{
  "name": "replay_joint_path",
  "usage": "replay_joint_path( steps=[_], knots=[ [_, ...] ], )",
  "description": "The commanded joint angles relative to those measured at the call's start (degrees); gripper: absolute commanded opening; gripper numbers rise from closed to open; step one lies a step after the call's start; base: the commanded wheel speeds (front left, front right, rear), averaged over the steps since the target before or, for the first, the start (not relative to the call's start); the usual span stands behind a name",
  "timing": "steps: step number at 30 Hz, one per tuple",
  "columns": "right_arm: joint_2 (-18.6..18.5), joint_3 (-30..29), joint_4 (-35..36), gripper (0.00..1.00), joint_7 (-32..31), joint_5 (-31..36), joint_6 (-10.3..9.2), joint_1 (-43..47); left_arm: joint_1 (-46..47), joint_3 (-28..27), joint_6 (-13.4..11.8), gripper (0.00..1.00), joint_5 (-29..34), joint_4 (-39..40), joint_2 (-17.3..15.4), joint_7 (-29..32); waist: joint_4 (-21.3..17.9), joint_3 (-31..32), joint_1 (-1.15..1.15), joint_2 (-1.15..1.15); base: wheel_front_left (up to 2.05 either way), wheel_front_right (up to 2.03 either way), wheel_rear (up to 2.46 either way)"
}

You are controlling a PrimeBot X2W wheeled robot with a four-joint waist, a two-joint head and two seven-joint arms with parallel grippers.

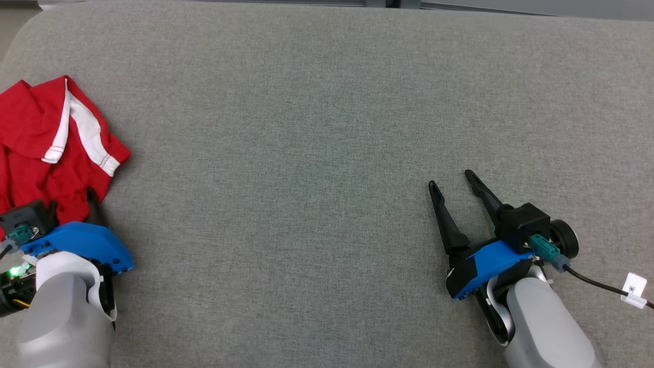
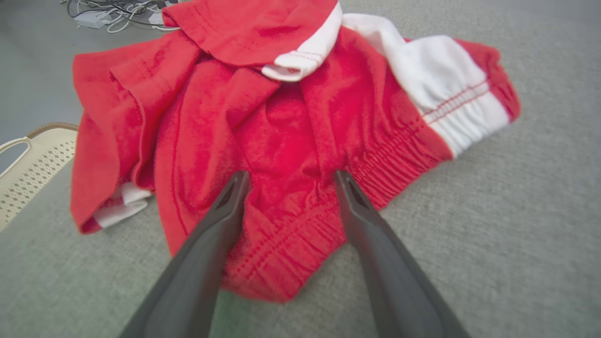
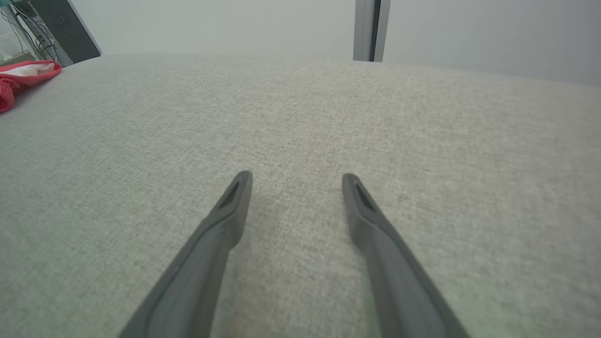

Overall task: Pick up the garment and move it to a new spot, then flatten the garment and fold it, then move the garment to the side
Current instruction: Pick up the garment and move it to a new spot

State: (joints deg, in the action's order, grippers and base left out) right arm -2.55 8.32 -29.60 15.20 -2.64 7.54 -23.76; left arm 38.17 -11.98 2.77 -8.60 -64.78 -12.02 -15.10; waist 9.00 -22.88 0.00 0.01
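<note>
Two grippers are being held with their fingers spread wide over a grey fabric surface (image 1: pixel 327 102). The garment (image 1: pixel 51 148), red with white bands, is being seen crumpled at the surface's left edge in the head view, partly folded over itself. The left gripper (image 2: pixel 288 176) is being held open right at the garment's near side: in the left wrist view its two dark fingers are being shown one on either side of a gathered red hem, with nothing pinched between them; whether the tips are touching the cloth cannot be told. The right gripper (image 1: pixel 450 179) is being held well apart from the garment, at the lower right of the head view, jaws parted and empty above bare grey fabric. A cream perforated basket (image 2: pixel 28 164) and a tangle of cables (image 2: pixel 108 9) are being shown beyond the surface's edge in the left wrist view.
</note>
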Motion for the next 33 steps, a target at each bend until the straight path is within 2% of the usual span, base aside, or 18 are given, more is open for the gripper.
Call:
replay_joint_path(
  steps=[1, 2, 6, 12, 20, 25, 33],
  knots=[
    [-0.6, -0.5, -0.7, 1.00, -0.1, 0.2, -0.10, 0.3, 0.5, 0.3, 0.4, 0.73, -0.1, -1.9, 0.1, 0.1, -0.2, -0.1, 0.00, -0.01, 0.00, 0.00, 0.00],
    [-0.6, -0.6, -0.6, 1.00, -0.1, 0.1, -0.10, 0.4, 0.9, 0.3, 0.7, 0.00, -0.3, -2.6, 0.0, 0.2, -0.3, 0.0, 0.00, -0.01, 0.00, 0.00, 0.00],
    [-0.6, -1.0, -0.6, 1.00, -0.1, -0.6, -0.10, 0.7, 2.2, 0.3, 1.2, 0.00, -0.6, -1.4, -0.5, 0.0, -0.3, 1.0, 0.00, -0.01, 0.00, 0.00, 0.00],
    [-0.5, -0.4, 0.0, 1.00, -0.1, -2.8, -0.06, 1.3, 3.4, 1.1, 2.7, 0.00, 0.4, 9.3, -0.5, -0.1, -0.3, 4.4, 0.00, -0.01, 0.00, 0.00, 0.00],
    [-0.5, 1.2, 0.2, 1.00, -0.1, -6.2, -0.06, 2.6, 4.6, 5.2, 4.4, 0.00, 1.3, 22.5, 2.9, -0.1, -4.0, 8.5, 0.00, -0.01, 0.00, 0.00, 0.00],
    [-0.5, 1.7, 0.5, 1.00, 0.0, -7.4, -0.06, 2.7, 4.1, 10.6, 4.8, 0.00, 0.7, 28.2, 6.1, -0.1, -8.7, 9.0, 0.00, -0.01, 0.00, 0.00, 0.00],
    [-0.4, 2.4, 0.9, 1.00, 0.0, -9.3, -0.06, 3.2, 1.2, 25.5, 4.7, 0.00, -5.2, 31.7, 8.8, -0.1, -17.7, 9.2, 0.00, -0.01, 0.00, 0.00, 0.00]
  ],
)
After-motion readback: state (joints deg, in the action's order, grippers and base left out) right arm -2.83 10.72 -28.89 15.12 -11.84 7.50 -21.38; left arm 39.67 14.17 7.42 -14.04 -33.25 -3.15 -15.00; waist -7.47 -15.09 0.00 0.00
